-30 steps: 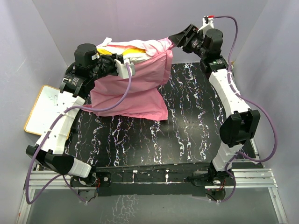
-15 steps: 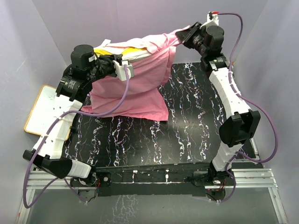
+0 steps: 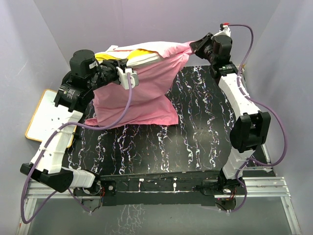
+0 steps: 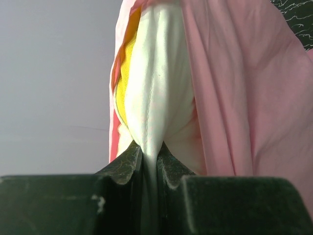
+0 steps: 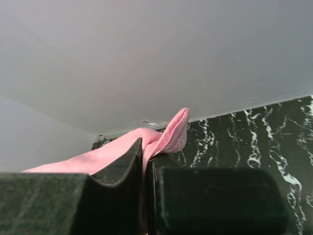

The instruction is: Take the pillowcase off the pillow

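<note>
The pink pillowcase (image 3: 146,95) hangs lifted over the far left of the black table, its lower edge resting on the top. The white pillow (image 3: 142,58) with its yellow band (image 3: 105,56) sticks out of the case's open top end. My left gripper (image 3: 130,67) is shut on the pillow's white edge (image 4: 156,93), with the pillowcase (image 4: 244,98) draped to the right of it; its jaws (image 4: 150,152) pinch the white fabric. My right gripper (image 3: 193,47) is shut on the pillowcase's far right corner (image 5: 168,134), which pokes out past the jaws (image 5: 145,149) and is stretched taut.
A white board with a yellow frame (image 3: 46,115) lies off the table's left edge. The black marbled table (image 3: 205,127) stretches to the right and front. Pale walls close in on three sides, close behind the lifted pillow.
My right gripper has shut on the pillowcase corner and drawn it to the right, pulling the fabric taut. The left arm has shifted slightly left, still holding the pillow.
</note>
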Controlling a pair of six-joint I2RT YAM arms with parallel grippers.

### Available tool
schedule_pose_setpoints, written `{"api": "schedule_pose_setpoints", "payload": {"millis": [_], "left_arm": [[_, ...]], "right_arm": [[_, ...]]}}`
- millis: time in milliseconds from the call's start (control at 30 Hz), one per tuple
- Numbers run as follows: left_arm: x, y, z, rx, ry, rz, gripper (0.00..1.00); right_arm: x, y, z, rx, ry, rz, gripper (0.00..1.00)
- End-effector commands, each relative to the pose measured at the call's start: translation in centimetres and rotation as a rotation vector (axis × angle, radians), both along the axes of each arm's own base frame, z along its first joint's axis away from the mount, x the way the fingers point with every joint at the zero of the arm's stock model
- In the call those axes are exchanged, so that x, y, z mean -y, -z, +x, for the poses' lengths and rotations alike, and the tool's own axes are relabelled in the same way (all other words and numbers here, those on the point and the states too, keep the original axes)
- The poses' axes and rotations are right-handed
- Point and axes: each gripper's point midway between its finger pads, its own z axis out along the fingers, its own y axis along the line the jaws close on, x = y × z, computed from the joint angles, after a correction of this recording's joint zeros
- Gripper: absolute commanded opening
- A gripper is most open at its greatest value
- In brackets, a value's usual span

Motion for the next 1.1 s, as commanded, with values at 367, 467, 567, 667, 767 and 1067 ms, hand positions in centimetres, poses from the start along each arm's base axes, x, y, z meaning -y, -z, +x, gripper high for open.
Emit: {"api": "schedule_pose_setpoints", "payload": {"millis": [367, 467, 567, 667, 767, 1067], "left_arm": [[0.0, -7.7, -4.2, 0.082, 0.068, -0.202, 0.00], [0.2, -6.9, -3.7, 0.069, 0.068, -0.191, 0.00], [0.4, -6.6, -3.3, 0.063, 0.069, -0.186, 0.00], [0.5, -6.5, -3.1, 0.061, 0.068, -0.187, 0.00], [0.5, -6.3, -3.1, 0.059, 0.070, -0.180, 0.00], [0.4, -6.3, -3.5, 0.063, 0.077, -0.172, 0.00]], "right_arm": [[5.4, 7.1, -1.6, -0.113, 0.176, -0.285, 0.33], [5.9, -1.8, -5.3, 0.152, 0.240, -0.268, 0.55], [4.6, -8.2, -8.9, 0.322, 0.284, -0.339, 0.68], [0.8, -11.6, -12.3, 0.459, 0.222, -0.414, 0.72], [-3.2, -13.5, -15.4, 0.578, 0.130, -0.464, 0.75], [-9.4, -13.2, -15.0, 0.611, -0.032, -0.610, 0.73]]}}
